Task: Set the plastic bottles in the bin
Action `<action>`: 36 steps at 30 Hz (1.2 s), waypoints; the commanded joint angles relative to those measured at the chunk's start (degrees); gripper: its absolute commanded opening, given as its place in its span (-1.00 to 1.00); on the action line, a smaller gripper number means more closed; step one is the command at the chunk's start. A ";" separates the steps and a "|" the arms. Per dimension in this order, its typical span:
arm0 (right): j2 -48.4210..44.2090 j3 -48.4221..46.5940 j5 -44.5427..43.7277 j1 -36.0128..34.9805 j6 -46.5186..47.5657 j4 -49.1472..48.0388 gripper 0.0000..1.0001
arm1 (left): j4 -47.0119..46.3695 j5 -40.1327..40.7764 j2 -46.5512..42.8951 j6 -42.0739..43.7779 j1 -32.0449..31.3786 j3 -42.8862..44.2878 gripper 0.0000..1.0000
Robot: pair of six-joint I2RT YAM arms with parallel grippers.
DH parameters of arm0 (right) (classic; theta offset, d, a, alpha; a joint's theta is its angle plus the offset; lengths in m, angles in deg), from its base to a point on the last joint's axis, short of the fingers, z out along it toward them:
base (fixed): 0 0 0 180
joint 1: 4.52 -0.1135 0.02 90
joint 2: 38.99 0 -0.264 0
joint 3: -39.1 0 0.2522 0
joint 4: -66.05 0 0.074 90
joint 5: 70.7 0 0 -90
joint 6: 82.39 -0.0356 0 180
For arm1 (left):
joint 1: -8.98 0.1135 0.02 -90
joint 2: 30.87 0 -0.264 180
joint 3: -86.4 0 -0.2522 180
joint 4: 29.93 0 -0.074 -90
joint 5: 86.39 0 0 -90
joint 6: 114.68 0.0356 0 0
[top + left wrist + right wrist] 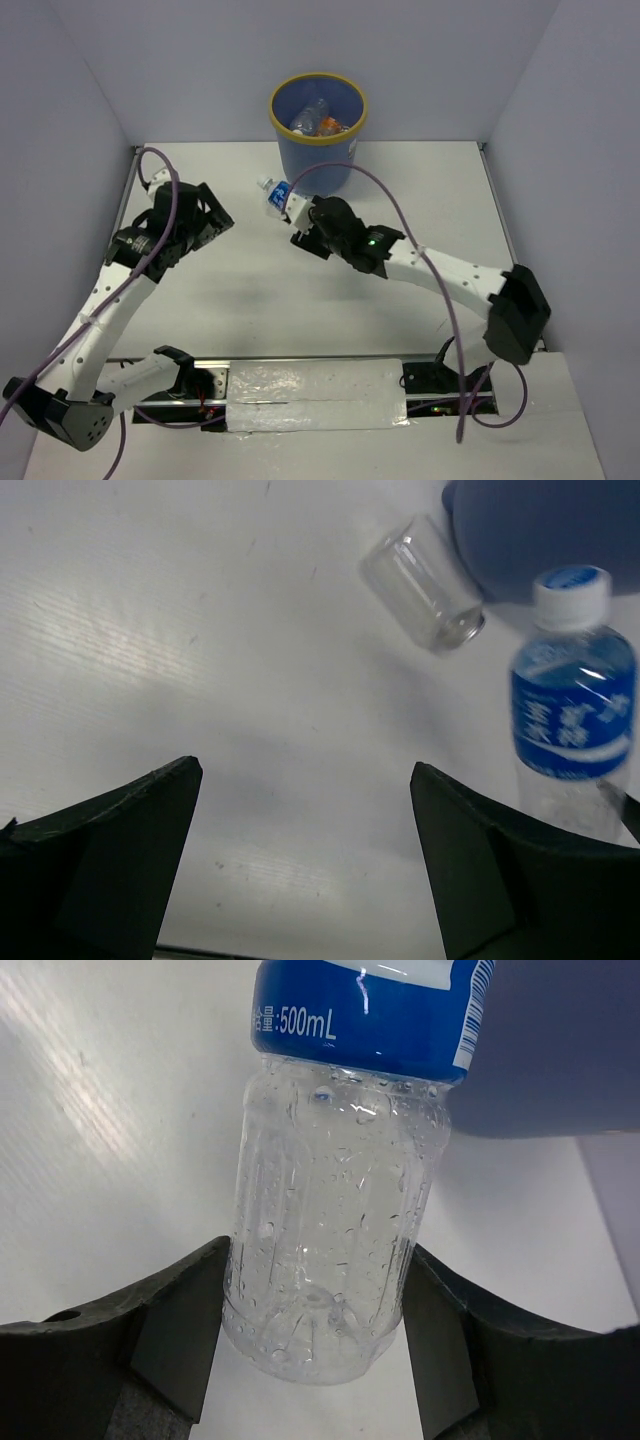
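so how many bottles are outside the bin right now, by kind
blue-label bottle, clamped in the jaws of the right gripper: 1
clear unlabelled bottle, lying beside the bin: 1
total: 2

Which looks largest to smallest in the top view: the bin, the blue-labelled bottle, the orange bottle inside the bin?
1. bin
2. blue-labelled bottle, gripped by the right hand
3. orange bottle, though only part of it shows among the others, so second versus third is unsure.
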 commanded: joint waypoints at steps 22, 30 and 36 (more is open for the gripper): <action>6.28 -40.81 0.72 13.28 -6.04 3.67 0.12 | -2.14 -1.84 -2.14 2.70 5.94 3.04 0.99; 23.44 -57.51 -0.95 16.11 -2.88 3.49 0.17 | -1.88 -3.33 -2.84 2.26 6.11 1.73 0.99; 30.13 -58.07 -4.37 18.48 -4.10 0.96 0.62 | -3.02 -4.83 -4.42 1.12 6.12 -0.65 0.99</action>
